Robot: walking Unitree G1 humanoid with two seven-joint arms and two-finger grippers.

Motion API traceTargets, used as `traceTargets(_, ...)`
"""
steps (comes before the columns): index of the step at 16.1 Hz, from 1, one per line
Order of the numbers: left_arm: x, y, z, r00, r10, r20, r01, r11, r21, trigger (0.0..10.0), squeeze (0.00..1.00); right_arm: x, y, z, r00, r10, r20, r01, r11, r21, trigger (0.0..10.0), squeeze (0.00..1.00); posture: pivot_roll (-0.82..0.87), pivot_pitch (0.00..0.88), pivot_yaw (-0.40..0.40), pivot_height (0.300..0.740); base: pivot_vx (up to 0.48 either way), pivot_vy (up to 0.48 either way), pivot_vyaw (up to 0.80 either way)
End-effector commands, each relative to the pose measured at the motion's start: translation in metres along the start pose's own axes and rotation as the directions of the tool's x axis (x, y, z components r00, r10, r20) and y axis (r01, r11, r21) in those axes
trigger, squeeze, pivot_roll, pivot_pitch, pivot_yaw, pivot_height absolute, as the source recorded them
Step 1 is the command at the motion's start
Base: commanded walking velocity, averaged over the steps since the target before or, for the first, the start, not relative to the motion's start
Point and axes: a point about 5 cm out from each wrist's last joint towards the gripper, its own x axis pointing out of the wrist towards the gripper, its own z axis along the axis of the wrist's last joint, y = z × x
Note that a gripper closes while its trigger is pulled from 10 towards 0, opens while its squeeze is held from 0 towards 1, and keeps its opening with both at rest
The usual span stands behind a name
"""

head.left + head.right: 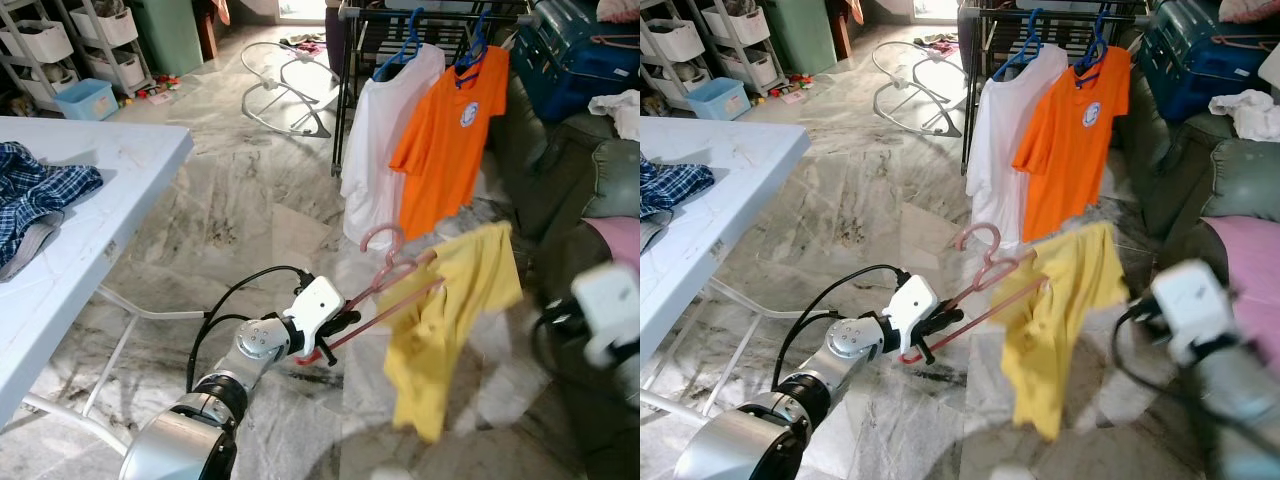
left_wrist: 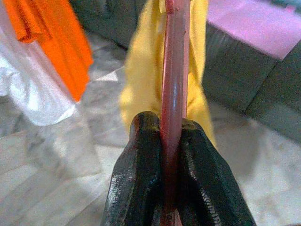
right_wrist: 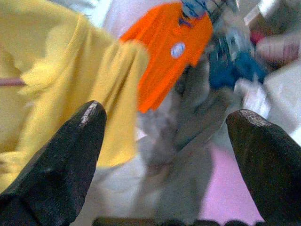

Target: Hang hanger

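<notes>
The pink hanger (image 1: 385, 285) is carried in mid-air above the marble floor (image 1: 250, 200), its hook turned up and toward the rack (image 1: 440, 15), presumably so that it can be slipped over the rail. A yellow shirt (image 1: 450, 320) is draped on its far end and hangs down loosely, so the load sits well away from the grip. The hanger is held at its near end by the left gripper (image 1: 335, 335), whose fingers (image 2: 141, 179) are clamped tight on the pink bar, as is seen in the left wrist view. The hanger thus extends outward and upward from that gripper toward the rack, where a white shirt (image 1: 385, 150) and an orange shirt (image 1: 450, 140) are already hung on blue hangers. The right gripper (image 3: 164, 155) is spread wide and holds nothing, just beside the yellow shirt. The bench (image 1: 90, 250) with a plaid cloth (image 1: 35, 195) lies to the left.
</notes>
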Motion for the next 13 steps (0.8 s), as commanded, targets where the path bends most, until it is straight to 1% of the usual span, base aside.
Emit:
traceTargets(1,0.006,0.008,0.024,0.996,0.003,0.093,-0.005,1.000,0.020,0.0,0.00,0.000,0.003,0.002,1.000,-0.015,0.009,0.015,1.000,0.019,10.0,1.00,-0.14,0.058,0.004,0.740,0.000,0.000,0.00)
traceTargets(2,0.008,0.009,0.030,0.993,-0.006,0.117,0.003,1.000,0.022,0.0,0.00,0.000,0.011,-0.004,1.000,-0.018,-0.010,0.019,0.998,0.062,10.0,0.85,-0.13,0.061,0.005,0.740,0.000,0.000,0.00)
traceTargets(3,0.008,0.012,0.040,0.987,-0.034,0.158,0.030,0.999,0.032,0.0,0.00,0.001,0.024,-0.017,0.998,0.008,-0.069,-0.003,0.998,0.070,10.0,0.00,-0.13,0.064,0.005,0.740,0.000,0.000,0.00)
traceTargets(5,0.006,0.015,0.049,0.977,-0.099,0.191,0.085,0.993,0.080,0.0,0.00,0.005,0.031,-0.025,0.995,0.007,-0.102,0.002,0.995,0.095,10.0,0.00,-0.12,0.068,0.004,0.740,0.000,0.000,0.00)
traceTargets(6,0.003,0.016,0.053,0.968,-0.136,0.211,0.117,0.988,0.100,0.0,0.00,0.009,0.031,-0.030,0.992,-0.002,-0.125,0.012,0.997,0.082,10.0,0.00,-0.11,0.070,0.001,0.740,0.000,0.000,0.00)
traceTargets(8,-0.001,0.016,0.058,0.951,-0.189,0.244,0.165,0.979,0.118,0.0,0.00,0.017,0.028,-0.031,0.992,-0.029,-0.127,0.042,0.994,0.098,10.0,0.00,-0.10,0.073,-0.004,0.740,0.000,0.000,0.00)
traceTargets(9,-0.002,0.013,0.059,0.940,-0.231,0.250,0.204,0.970,0.129,0.0,0.00,0.020,0.026,-0.032,0.991,-0.042,-0.127,0.053,0.995,0.085,10.0,0.00,-0.09,0.075,-0.005,0.740,0.000,0.000,0.00)
traceTargets(10,-0.002,0.011,0.059,0.936,-0.249,0.250,0.220,0.966,0.136,0.0,0.00,0.021,0.025,-0.032,0.991,-0.047,-0.128,0.057,0.995,0.081,10.0,0.00,-0.09,0.075,-0.005,0.740,0.000,0.000,0.00)
traceTargets(11,-0.004,0.006,0.059,0.923,-0.284,0.261,0.250,0.956,0.156,0.0,0.00,0.025,0.026,-0.031,0.993,-0.043,-0.112,0.054,0.994,0.093,10.0,0.00,-0.09,0.078,-0.007,0.740,0.000,0.000,0.00)
traceTargets(13,-0.004,0.000,0.060,0.907,-0.316,0.278,0.281,0.946,0.158,0.0,0.00,0.034,0.033,-0.025,0.997,-0.014,-0.080,0.023,0.993,0.113,10.0,0.00,-0.09,0.082,-0.008,0.740,0.000,0.000,0.00)
